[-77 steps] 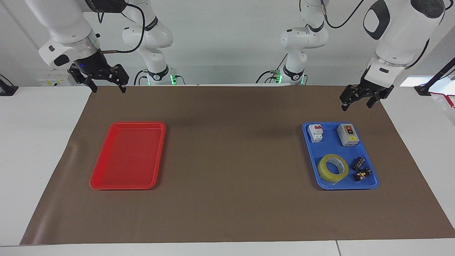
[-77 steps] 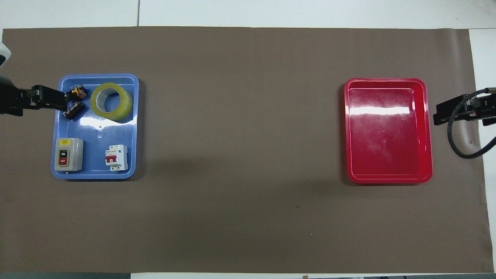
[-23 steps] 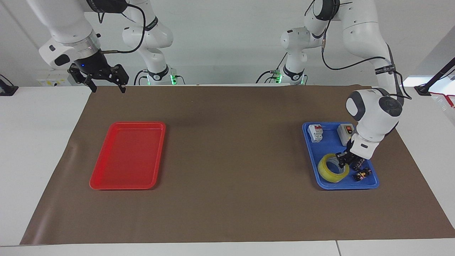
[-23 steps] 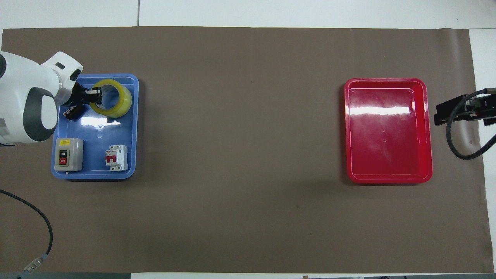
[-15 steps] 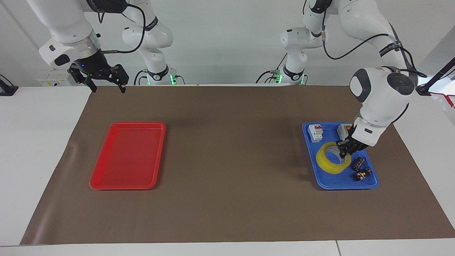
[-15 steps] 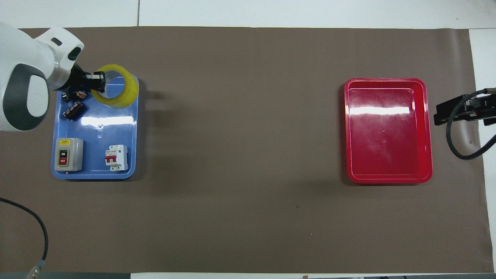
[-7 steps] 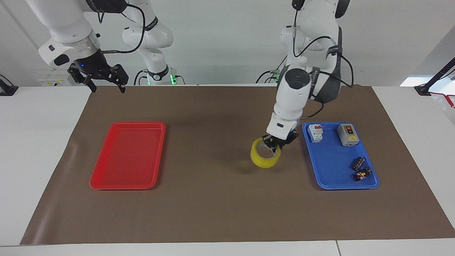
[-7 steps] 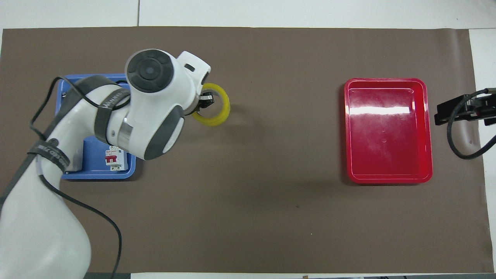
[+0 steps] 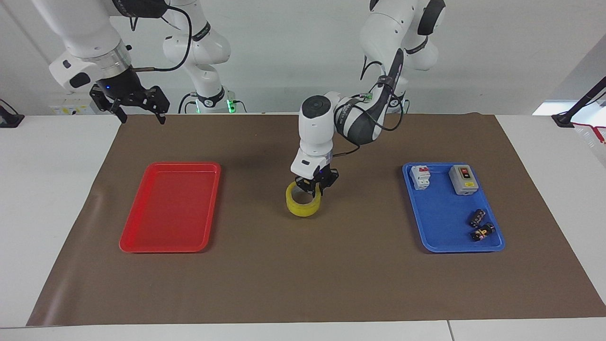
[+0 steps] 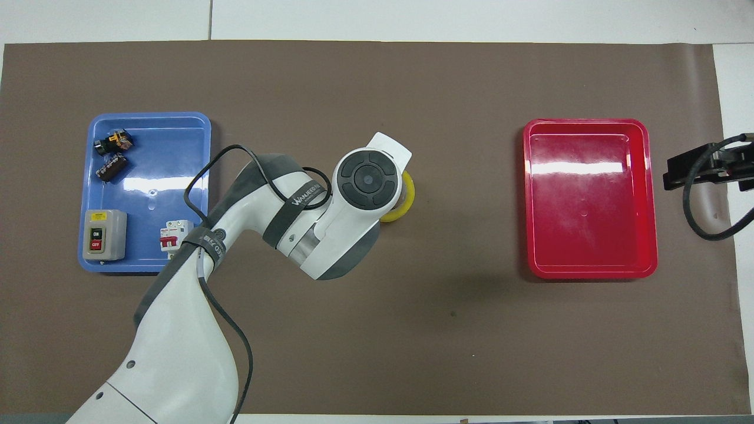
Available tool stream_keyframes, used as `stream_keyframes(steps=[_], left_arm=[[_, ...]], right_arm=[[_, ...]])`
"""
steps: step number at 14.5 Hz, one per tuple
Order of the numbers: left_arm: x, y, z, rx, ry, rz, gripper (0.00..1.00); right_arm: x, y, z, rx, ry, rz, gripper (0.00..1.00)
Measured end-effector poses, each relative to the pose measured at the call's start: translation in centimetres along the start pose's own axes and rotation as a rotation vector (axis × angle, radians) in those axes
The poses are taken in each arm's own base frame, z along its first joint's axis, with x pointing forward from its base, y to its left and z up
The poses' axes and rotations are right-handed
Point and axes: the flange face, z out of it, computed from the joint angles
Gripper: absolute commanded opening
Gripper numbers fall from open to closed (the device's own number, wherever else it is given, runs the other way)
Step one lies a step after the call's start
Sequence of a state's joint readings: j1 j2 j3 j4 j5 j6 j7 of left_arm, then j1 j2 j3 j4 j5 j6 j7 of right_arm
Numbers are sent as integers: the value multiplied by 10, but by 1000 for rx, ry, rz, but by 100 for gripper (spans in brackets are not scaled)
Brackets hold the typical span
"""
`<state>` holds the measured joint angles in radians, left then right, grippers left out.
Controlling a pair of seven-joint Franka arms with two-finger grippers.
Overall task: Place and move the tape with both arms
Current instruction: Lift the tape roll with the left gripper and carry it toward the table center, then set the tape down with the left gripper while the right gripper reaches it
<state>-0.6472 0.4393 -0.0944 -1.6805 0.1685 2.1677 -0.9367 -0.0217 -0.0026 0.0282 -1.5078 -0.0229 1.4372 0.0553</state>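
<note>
The yellow tape (image 9: 303, 204) is at the middle of the brown mat, between the two trays, low at the mat's surface. My left gripper (image 9: 316, 185) comes down on its rim from above and is shut on the ring's wall. In the overhead view the left wrist hides the gripper, and only a yellow sliver of the tape (image 10: 407, 203) shows. My right gripper (image 9: 140, 115) is open and empty and waits in the air over the mat's edge at the right arm's end; it also shows in the overhead view (image 10: 678, 171).
An empty red tray (image 9: 170, 208) lies toward the right arm's end. A blue tray (image 9: 440, 213) toward the left arm's end holds a white circuit breaker (image 9: 420, 177), a grey switch box (image 9: 463, 179) and two small black parts (image 9: 479, 225).
My left gripper lifted the tape out of the blue tray and carried it to the middle of the mat, lower than half a second ago. The right arm has not moved.
</note>
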Motion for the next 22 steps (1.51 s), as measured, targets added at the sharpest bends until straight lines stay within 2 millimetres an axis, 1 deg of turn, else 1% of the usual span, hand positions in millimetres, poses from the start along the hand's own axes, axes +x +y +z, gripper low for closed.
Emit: stream_keyframes(steps=[3,7,8,9,10,13,15,16,17,19,20,22], left_arm=[[-10,11,9,-10,2,21,0],[-27,15,27,0,-12,46,1],[-28,15,27,-2,-11,47,47],[-28,15,27,-2,-11,47,81],[-28,15,26,-2,-11,46,99],[-20,10,19,-6,2,34,100],[-4,-2,6,-17,20,6,100],[8,-14,-2,-20,30,-7,100],[21,-28,-11,-18,36,-10,100],[48,-66,-31,10,30,11,100],[61,-88,-43,22,28,17,100],[87,-132,-65,35,32,12,100]], right_arm=[[0,0,0,0,0,0,100],[0,0,0,0,0,0,100],[0,0,0,0,0,0,100],[0,0,0,0,0,0,100],[0,0,0,0,0,0,100],[0,0,0,0,0,0,100],[0,0,0,0,0,0,100],[0,0,0,0,1,-1,100],[1,-2,-1,1,10,-3,100],[4,-8,0,3,34,-15,100],[4,-18,3,2,33,-33,100],[5,-52,16,-1,35,-91,100]])
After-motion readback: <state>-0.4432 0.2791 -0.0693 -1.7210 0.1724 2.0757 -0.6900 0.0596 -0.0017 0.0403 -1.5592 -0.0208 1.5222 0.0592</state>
